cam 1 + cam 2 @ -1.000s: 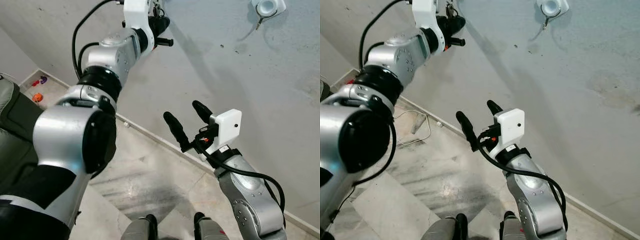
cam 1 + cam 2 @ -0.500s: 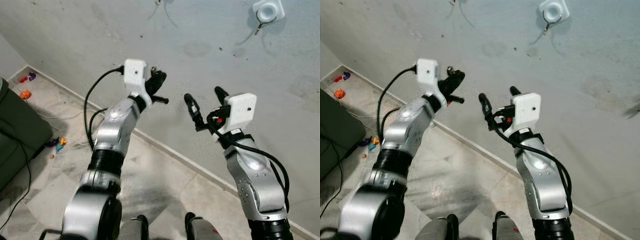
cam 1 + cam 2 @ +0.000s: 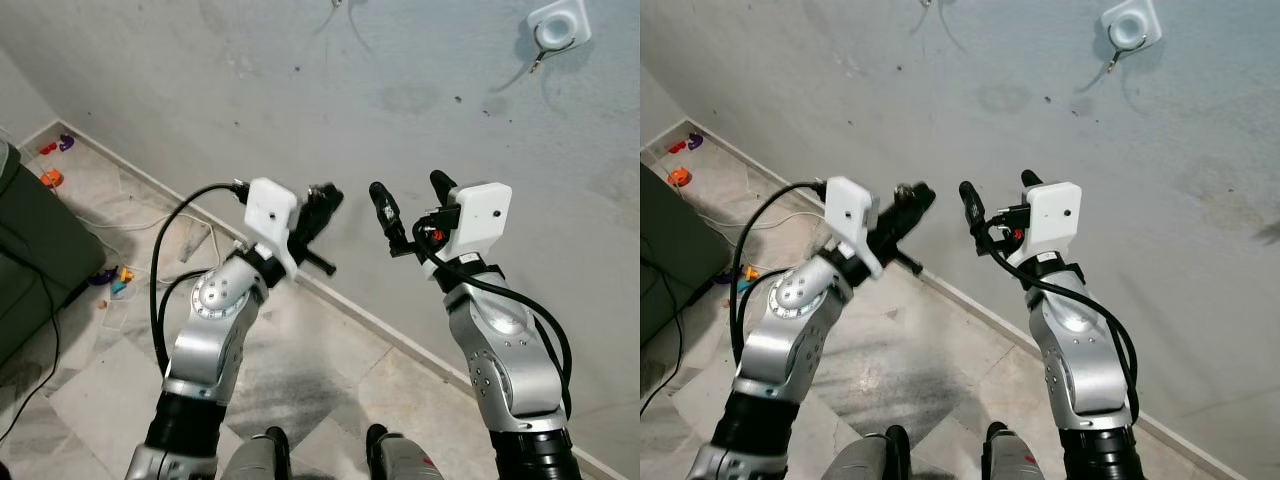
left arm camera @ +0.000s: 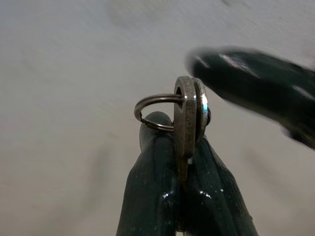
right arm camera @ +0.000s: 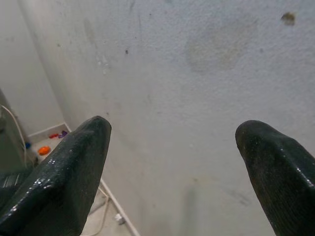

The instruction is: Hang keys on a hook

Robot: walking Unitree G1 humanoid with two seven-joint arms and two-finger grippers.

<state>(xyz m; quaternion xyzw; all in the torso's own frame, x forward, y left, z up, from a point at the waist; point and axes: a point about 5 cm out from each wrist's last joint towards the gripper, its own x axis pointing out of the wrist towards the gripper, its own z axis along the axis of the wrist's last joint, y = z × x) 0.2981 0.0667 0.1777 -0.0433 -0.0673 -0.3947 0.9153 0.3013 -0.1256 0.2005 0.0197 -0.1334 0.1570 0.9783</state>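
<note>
The left gripper (image 3: pixel 322 205) is pinched closed on the keys (image 4: pixel 189 118), their split ring (image 4: pixel 152 112) standing out beside the fingertips. The right gripper (image 3: pixel 410 205) is raised alongside, fingers spread wide and holding nothing. Beyond both, high on the grey wall (image 3: pixel 200 100), sits a white hook (image 3: pixel 555 28).

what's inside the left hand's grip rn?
The left hand is shut on the keys: flat metal heads stacked edge-on, with a split ring threaded through them. The blades run down between the fingers, so they are covered, and the key count can't be told.
</note>
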